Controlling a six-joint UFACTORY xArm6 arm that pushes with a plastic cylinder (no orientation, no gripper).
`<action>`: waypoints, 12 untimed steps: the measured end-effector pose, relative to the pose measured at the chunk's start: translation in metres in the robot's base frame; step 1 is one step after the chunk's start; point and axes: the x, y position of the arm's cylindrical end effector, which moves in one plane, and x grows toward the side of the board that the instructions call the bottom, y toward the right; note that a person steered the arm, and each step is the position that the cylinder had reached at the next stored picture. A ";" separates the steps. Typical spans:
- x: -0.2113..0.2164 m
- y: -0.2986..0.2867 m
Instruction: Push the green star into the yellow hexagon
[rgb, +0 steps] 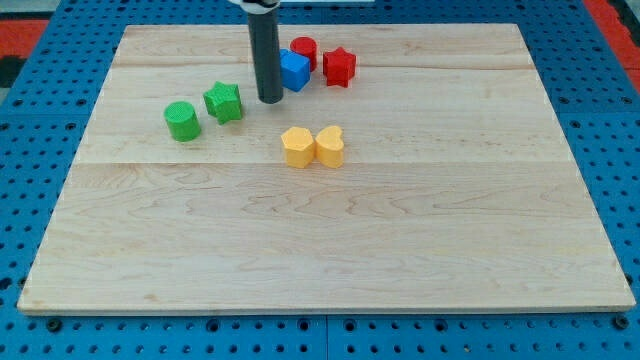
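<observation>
Dark and straight, the rod comes down near-vertically from the view's top edge, and my tip rests on the surface in its upper-left part. There are no jaws on this arm, only the rod, so nothing is grasped. My tip stands just to the view's right of the green star, with a small gap between them, and just to the view's left of the blue block, whose left edge the rod partly hides.

Seven blocks lie on the pale wood. Two are green: the star and a green cylinder just beside it toward the view's lower left. Two are yellow: the yellow hexagon and a yellow heart, side by side and touching. Two are red: a red cylinder behind the blue block and a red star to the view's right of it. One is blue.

The green star sits up and to the view's left of the hexagon, well apart from it. It lies flat; being a star, it has no clear long axis, and one point faces roughly toward the view's top.
</observation>
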 end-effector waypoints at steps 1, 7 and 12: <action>-0.009 -0.005; -0.001 -0.080; 0.062 -0.009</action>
